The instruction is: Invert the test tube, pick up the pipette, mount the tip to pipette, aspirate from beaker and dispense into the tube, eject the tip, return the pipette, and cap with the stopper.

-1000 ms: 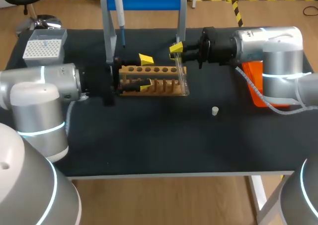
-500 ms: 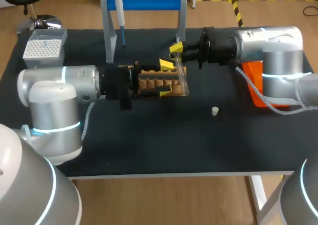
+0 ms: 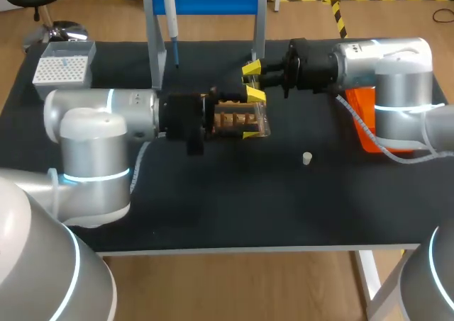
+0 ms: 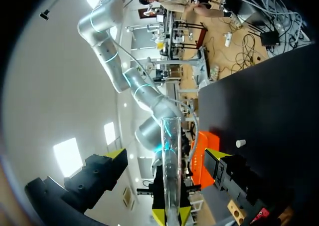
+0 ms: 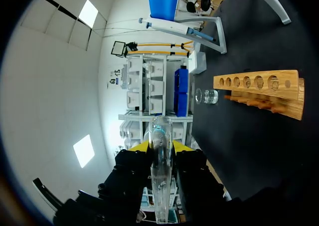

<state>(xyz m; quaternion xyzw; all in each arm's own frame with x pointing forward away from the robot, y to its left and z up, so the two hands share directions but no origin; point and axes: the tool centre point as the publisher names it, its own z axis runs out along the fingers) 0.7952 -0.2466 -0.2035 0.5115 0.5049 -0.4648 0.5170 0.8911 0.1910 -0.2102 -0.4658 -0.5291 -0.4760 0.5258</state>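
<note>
For the inversion step, the test tube [image 4: 171, 171] is clamped by the right gripper [image 5: 160, 147] near the rack [image 3: 230, 115] toward the far edge of the table [image 3: 213, 200], and the left gripper [image 4: 167, 156], spread around it untouching, is probably to be closed next.

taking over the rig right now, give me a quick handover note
Right gripper: shut on the test tube, held in the air near the wooden rack.
Left gripper: open, fingers either side of the tube, not gripping it.
Pipette hangs on its stand; tip box at the table's far left; beaker beside the rack; stopper loose on the table.
Done: tube out of the rack.
Left: inversion, then pipette, tip, transfer, eject, return, cap.
</note>
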